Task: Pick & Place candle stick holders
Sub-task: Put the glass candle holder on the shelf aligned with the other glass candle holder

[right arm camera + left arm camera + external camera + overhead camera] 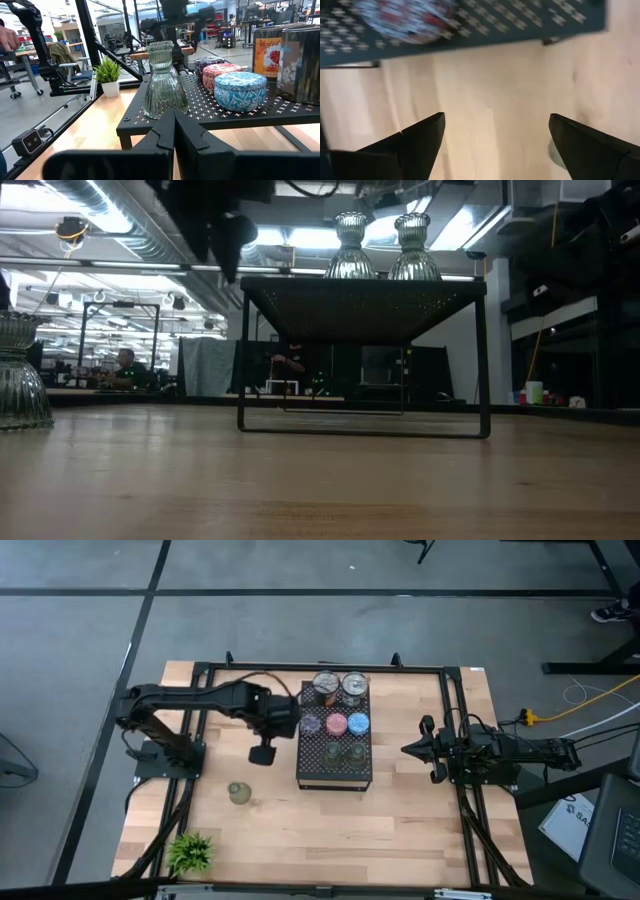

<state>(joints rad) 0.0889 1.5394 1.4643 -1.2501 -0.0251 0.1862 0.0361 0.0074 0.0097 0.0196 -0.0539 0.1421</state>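
A black perforated tray (335,778) on legs holds several candle tins and candle stick holders: two silvery tins (340,686) at the far end, a purple (311,725), a pink (336,723) and a blue one (358,723), and two clear glass holders (344,752) at the near end. Another glass holder (238,793) stands upright on the table left of the tray (20,375). My left gripper (263,752) hangs open, pointing down, above bare table between the tray and that holder (495,130). My right gripper (415,750) waits shut at the right, level with the tray (175,135).
A small green plant (190,852) in a white pot stands at the near left corner. A black metal frame (330,667) runs around the table. Bare wood lies near and left of the tray. People show in the room beyond (125,365).
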